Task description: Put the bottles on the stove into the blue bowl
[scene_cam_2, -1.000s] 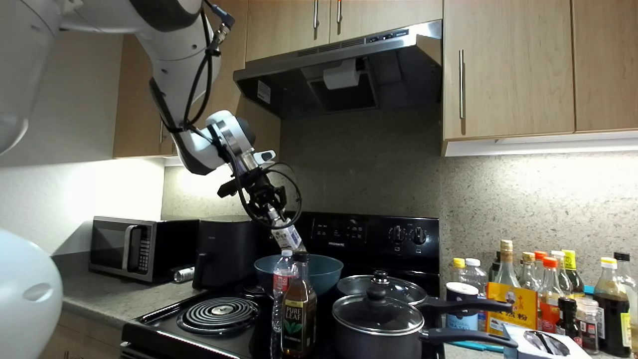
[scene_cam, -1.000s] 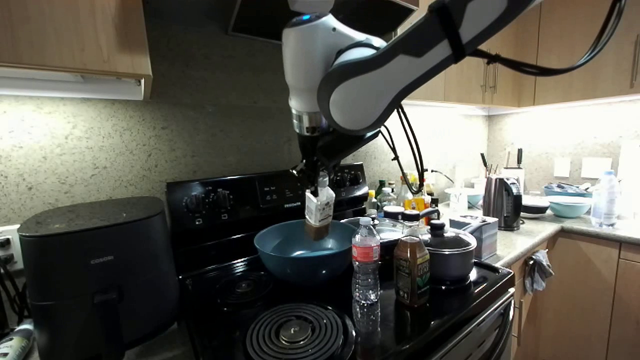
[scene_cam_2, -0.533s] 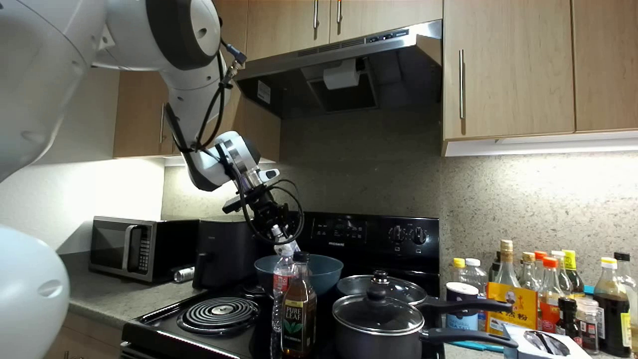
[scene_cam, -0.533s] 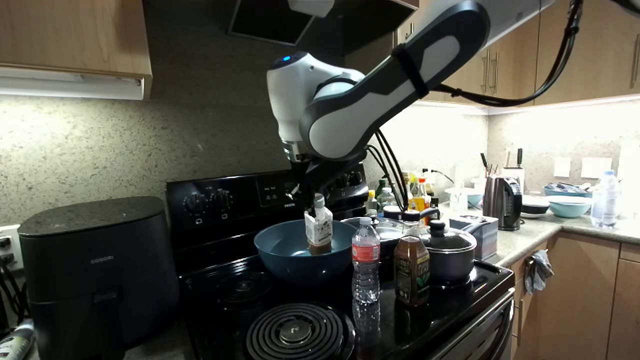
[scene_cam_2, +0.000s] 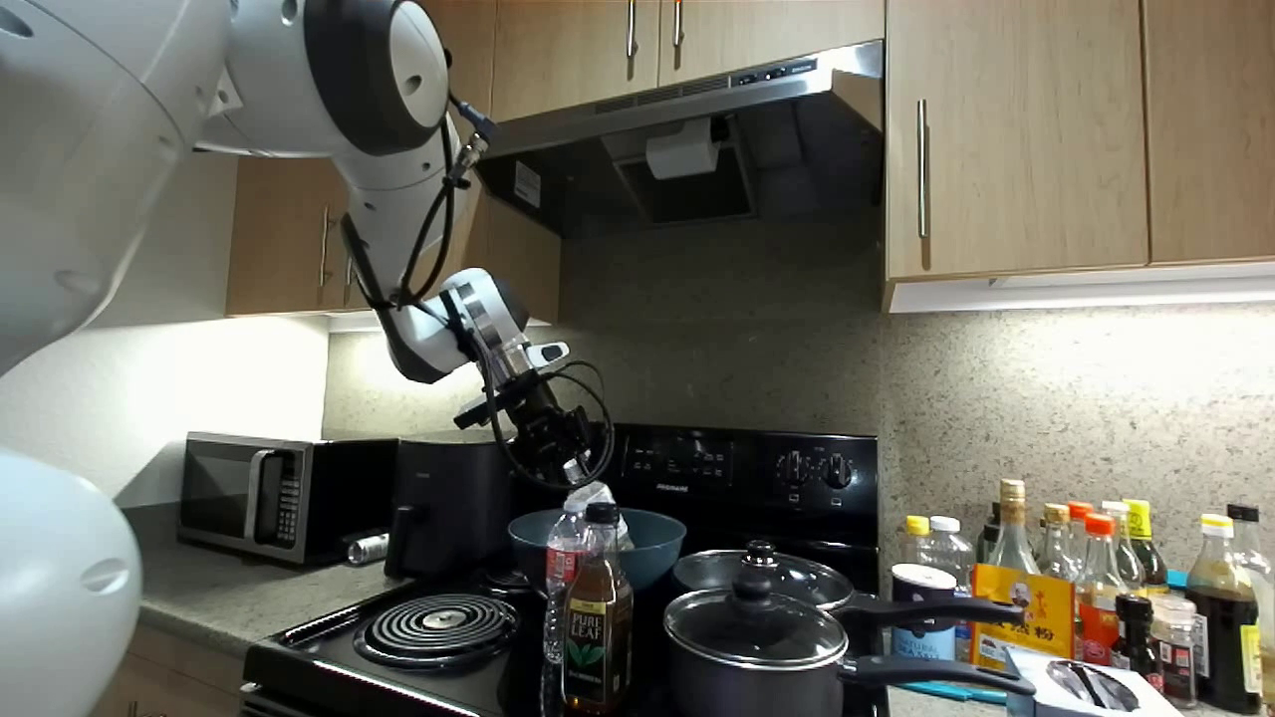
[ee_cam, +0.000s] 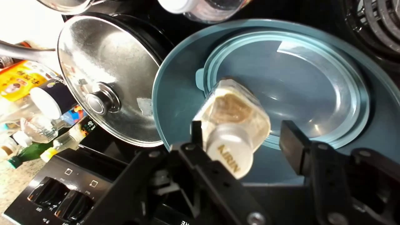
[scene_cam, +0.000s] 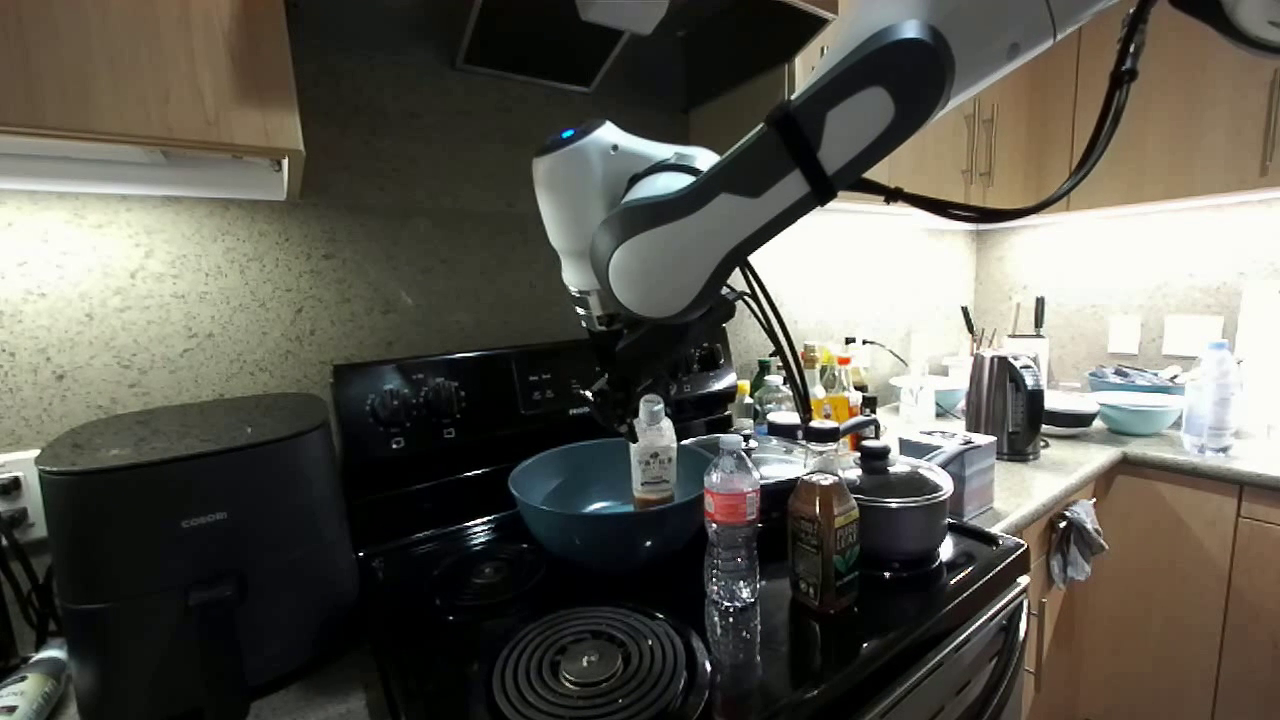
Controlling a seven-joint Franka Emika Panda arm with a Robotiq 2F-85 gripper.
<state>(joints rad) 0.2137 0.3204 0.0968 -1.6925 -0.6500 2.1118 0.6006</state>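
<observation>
A KIRIN bottle with a white cap, white label and brown liquid (scene_cam: pixel 654 465) stands in the large blue bowl (scene_cam: pixel 560 525) on the black stove (scene_cam: pixel 800 660). It leans to one side. In the wrist view my gripper (ee_cam: pixel 241 136) is open around this bottle (ee_cam: pixel 231 109). One finger is close against its side, with a gap to the other finger. A clear bottle with a red label and white cap (scene_cam: pixel 732 495) and a brown Pure Leaf bottle (scene_cam: pixel 824 545) stand upright on the stove in front of the bowl. Both also show in the other view (scene_cam_2: pixel 596 637).
A lidded dark pot (scene_cam_2: pixel 757 657) and a glass-lidded pan (ee_cam: pixel 109 81) stand beside the bowl. A coil burner (scene_cam: pixel 590 665) lies in front. A black air fryer (scene_cam: pixel 200 540) stands at one side. A round lidded container (ee_cam: pixel 281 90) lies inside the bowl.
The arm has come down and lowered the KIRIN bottle into the bowl. The gripper has opened, and the bottle has shifted slightly and stands straighter.
</observation>
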